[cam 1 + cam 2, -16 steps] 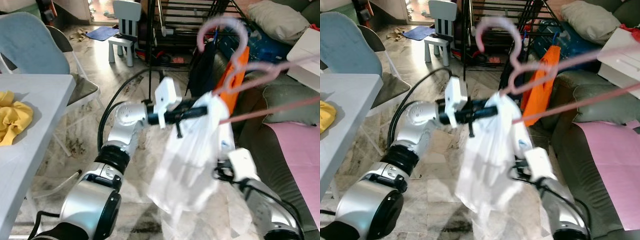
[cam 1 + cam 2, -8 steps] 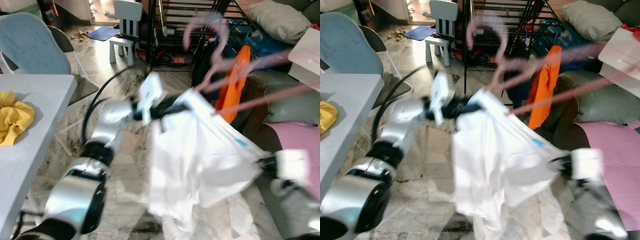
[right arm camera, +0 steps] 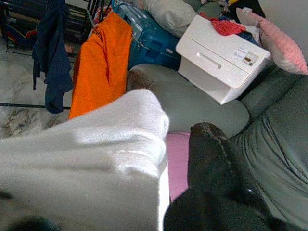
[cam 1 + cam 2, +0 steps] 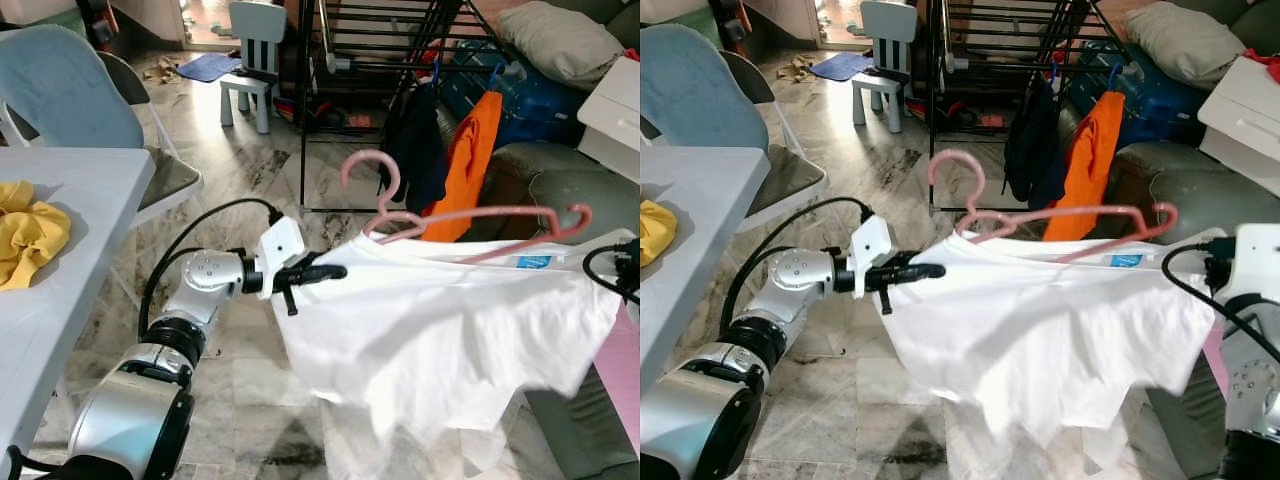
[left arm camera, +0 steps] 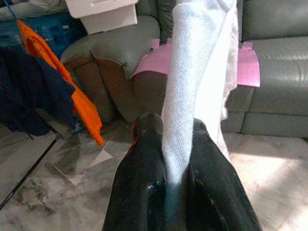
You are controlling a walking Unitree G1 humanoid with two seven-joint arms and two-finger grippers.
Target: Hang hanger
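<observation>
A pink plastic hanger (image 4: 450, 212) sits inside the neck of a white T-shirt (image 4: 430, 330), level, with its hook up and pointing towards the black drying rack (image 4: 370, 40). The shirt is stretched wide between my two grippers above the floor. My left gripper (image 4: 335, 271) is shut on the shirt's left shoulder; in the left wrist view its fingers (image 5: 144, 159) pinch a fold of white fabric. At the right edge my right gripper (image 3: 180, 144) holds the shirt's other end, with one black finger (image 3: 214, 159) beside the cloth.
An orange garment (image 4: 470, 150) and a dark one (image 4: 415, 150) hang on the rack. A grey sofa (image 4: 570, 190) with a white drawer box (image 4: 620, 100) lies to the right. On the left are a white table (image 4: 70, 200) with a yellow cloth (image 4: 25, 230) and a blue chair (image 4: 60, 90).
The shirt hung bunched with the hanger raised high. My right gripper has swung out to the right and my left arm has lowered, spreading the shirt flat and bringing the hanger down level.
</observation>
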